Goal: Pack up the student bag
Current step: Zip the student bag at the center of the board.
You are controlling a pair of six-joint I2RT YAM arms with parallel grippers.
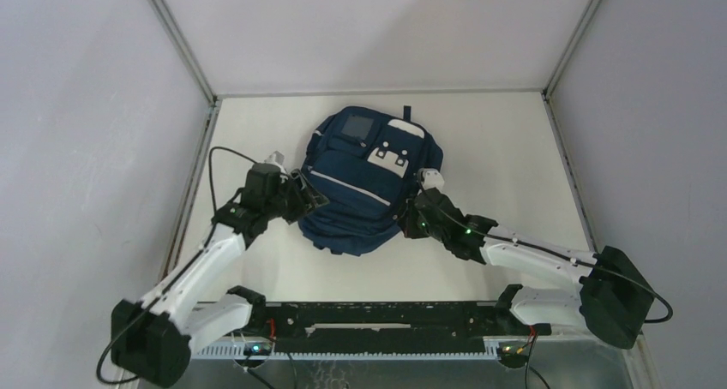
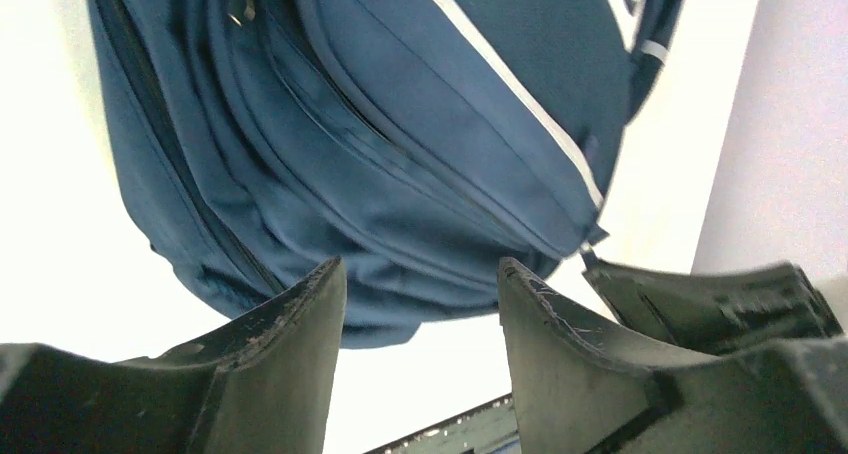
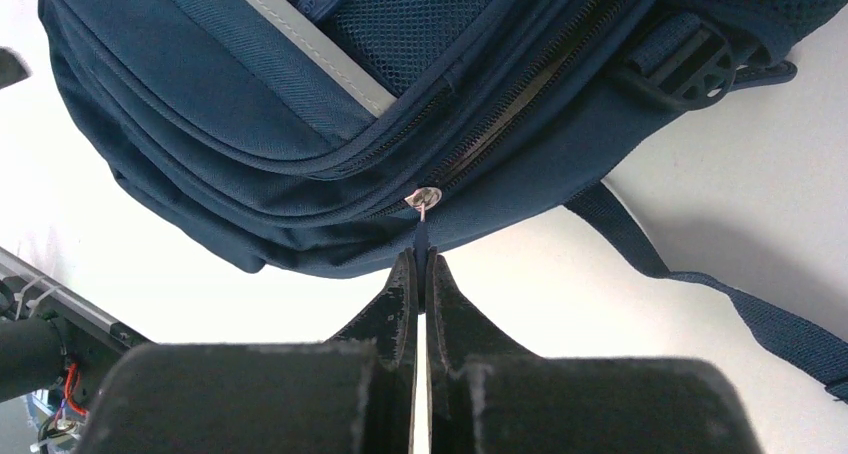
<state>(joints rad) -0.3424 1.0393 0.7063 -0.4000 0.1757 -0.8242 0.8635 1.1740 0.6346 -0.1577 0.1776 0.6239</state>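
Right fingers (image 3: 396,304) are pinched shut on the zip pull (image 3: 421,236) at the near right side of the student bag (image 1: 360,192), which lies front-up at the middle of the counter (image 1: 514,149). Left fingers (image 2: 290,329) are held apart and empty, just beside its left side. The pull should be drawn along the zip line, never away from it, while the fabric is steadied from the left.

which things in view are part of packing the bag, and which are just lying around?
Job: student bag; zipper pull, pinched in the right gripper; left gripper, open beside the bag.
Not the job, just fixtures: table; side walls.
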